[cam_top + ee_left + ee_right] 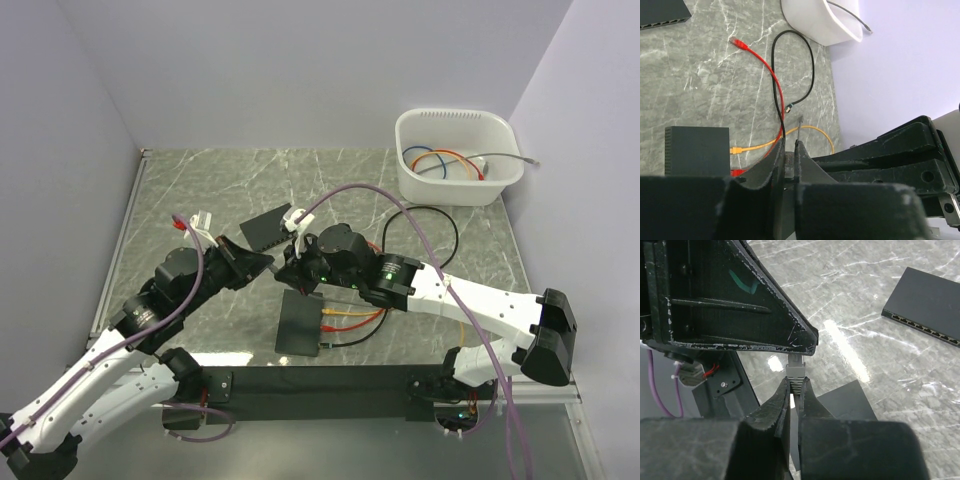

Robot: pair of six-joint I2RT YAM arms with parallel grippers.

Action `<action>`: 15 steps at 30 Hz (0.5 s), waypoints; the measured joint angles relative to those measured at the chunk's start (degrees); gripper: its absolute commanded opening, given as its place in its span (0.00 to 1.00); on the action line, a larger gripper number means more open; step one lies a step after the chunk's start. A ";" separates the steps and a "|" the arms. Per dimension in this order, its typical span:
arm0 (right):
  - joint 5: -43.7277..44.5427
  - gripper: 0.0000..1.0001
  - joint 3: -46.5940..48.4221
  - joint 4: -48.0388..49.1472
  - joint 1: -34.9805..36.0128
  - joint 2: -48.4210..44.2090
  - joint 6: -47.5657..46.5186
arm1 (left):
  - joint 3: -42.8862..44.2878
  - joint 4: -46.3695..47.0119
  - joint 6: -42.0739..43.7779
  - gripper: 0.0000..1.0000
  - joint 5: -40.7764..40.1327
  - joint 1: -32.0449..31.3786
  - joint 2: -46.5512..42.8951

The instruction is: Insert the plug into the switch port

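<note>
The step in hand looks like a mid-air handover above the grey marbled tabletop (200, 190). The right gripper (795, 383) is clenched on the ribbed boot of the small grey plug (795, 368), which stands upright between its fingertips. Directly above it, the left gripper (789, 148) is pinched nearly closed on something thin and pale, probably the plug's front end, though its wrist view does not make that certain. So the plug is held off the table between the two meeting grippers, not yet near any port. The flat black network switch (927, 302) with its row of open ports lies well apart, farther out on the table. A second black box switch (302, 322) sits nearer the arm bases with orange and red cables already in it. Next, I judge, the left jaws must let go cleanly — without twisting the plug — and the right arm must turn the tip level and line it up squarely with an open port.
</note>
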 measured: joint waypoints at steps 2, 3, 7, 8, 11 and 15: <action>0.07 0.00 0.00 -0.02 0.00 0.00 0.00 | -0.33 0.52 0.15 0.28 -0.07 0.02 0.04; 0.15 0.00 -0.02 -0.02 0.00 -0.02 0.00 | -0.48 0.74 0.39 0.32 -0.07 0.00 0.09; 1.20 0.00 -0.90 0.70 -0.33 -0.07 -0.02 | -0.59 0.72 1.33 0.53 -0.11 0.00 1.25; 1.27 0.00 -1.60 1.27 -0.74 -0.13 0.00 | -0.57 0.68 1.68 0.58 -0.35 0.00 1.75; 1.05 0.00 -3.72 1.46 -3.61 -0.11 0.02 | -0.50 -0.24 3.19 0.65 -2.54 0.00 4.15; 0.24 0.00 -4.87 1.16 -11.47 1.44 0.11 | -0.52 -0.81 5.57 0.68 -5.18 0.63 8.70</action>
